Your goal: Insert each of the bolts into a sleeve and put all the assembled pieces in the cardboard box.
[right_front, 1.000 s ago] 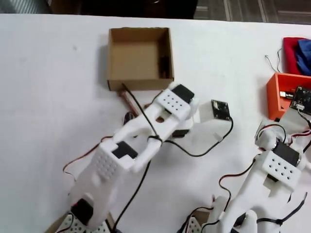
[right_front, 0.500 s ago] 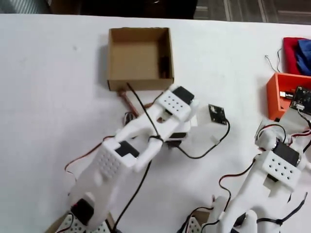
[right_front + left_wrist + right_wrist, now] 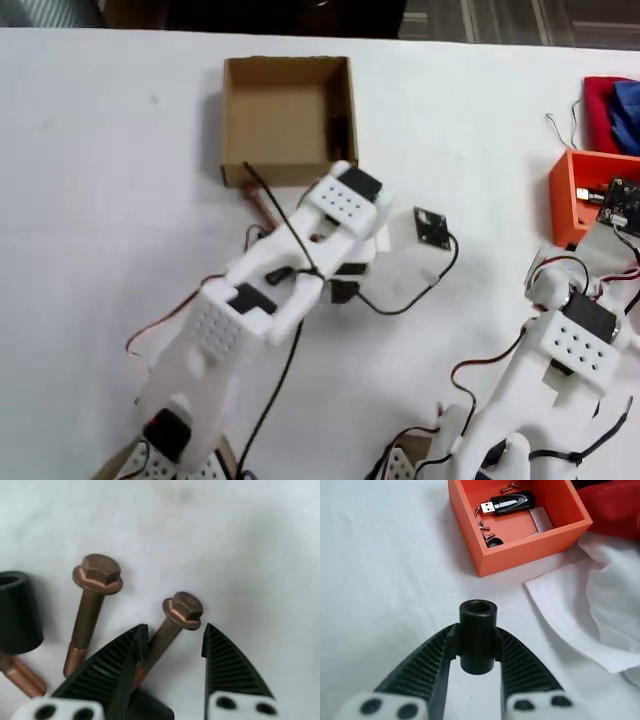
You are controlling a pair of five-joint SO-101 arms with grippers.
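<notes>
Left and right wrist views with the high view over the white table (image 3: 100,200). The left gripper (image 3: 175,629) hangs low over the table with its jaws parted to a moderate width, one on either side of the shank of a copper-coloured bolt (image 3: 183,609) that lies flat; one jaw edge meets the shank and the other stands clear of it, so the bolt is not clamped. A second bolt (image 3: 93,602) lies beside the first, with its hexagonal head towards the same side. Next to it sits a black sleeve (image 3: 17,614) with a threaded copper end (image 3: 22,678) showing past its rim. In the high view the left arm (image 3: 300,265) reaches to a spot just in front of the cardboard box (image 3: 262,176), where a dark piece (image 3: 339,135) rests against one inner wall. The right gripper (image 3: 477,631) is closed upon another black sleeve (image 3: 477,652), held upright with its bore open upwards. Beyond it stands an orange box (image 3: 535,550) with a USB stick (image 3: 507,502) and small screws (image 3: 485,527) inside, and a white cloth (image 3: 610,625) lies beside it.
</notes>
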